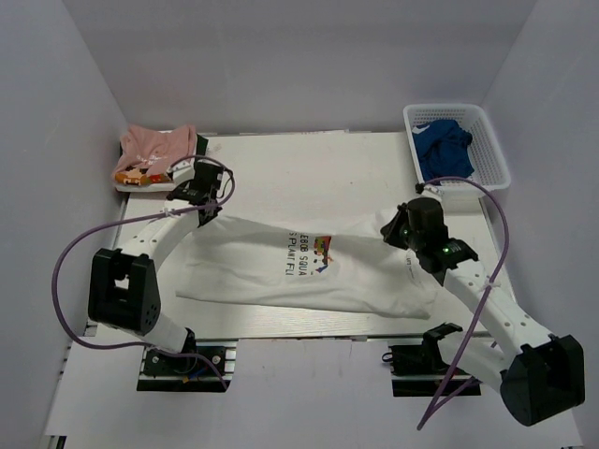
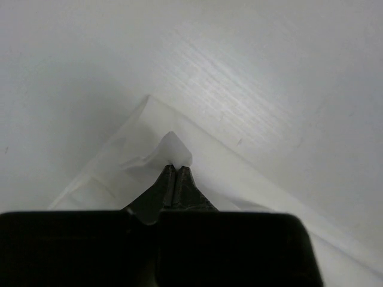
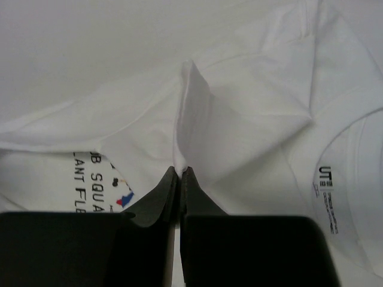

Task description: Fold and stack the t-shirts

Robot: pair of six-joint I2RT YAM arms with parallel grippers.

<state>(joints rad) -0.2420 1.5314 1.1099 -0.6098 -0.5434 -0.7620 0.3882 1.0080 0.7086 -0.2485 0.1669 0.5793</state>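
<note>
The large white t-shirt point(image 1: 309, 267) with colourful print and black lettering lies spread across the middle of the table. My left gripper point(image 1: 211, 198) is shut on its far left corner; the left wrist view shows the pinched cloth tip point(image 2: 173, 149) between the closed fingers point(image 2: 175, 170). My right gripper point(image 1: 398, 227) is shut on a raised fold point(image 3: 194, 107) of the same shirt near the collar, at its right end point(image 3: 180, 171). The pink t-shirt point(image 1: 154, 150) with orange print lies folded at the far left corner.
A white basket point(image 1: 491, 150) at the far right holds blue cloth point(image 1: 442, 150). White walls close in the table on the left, back and right. Purple cables loop beside both arms.
</note>
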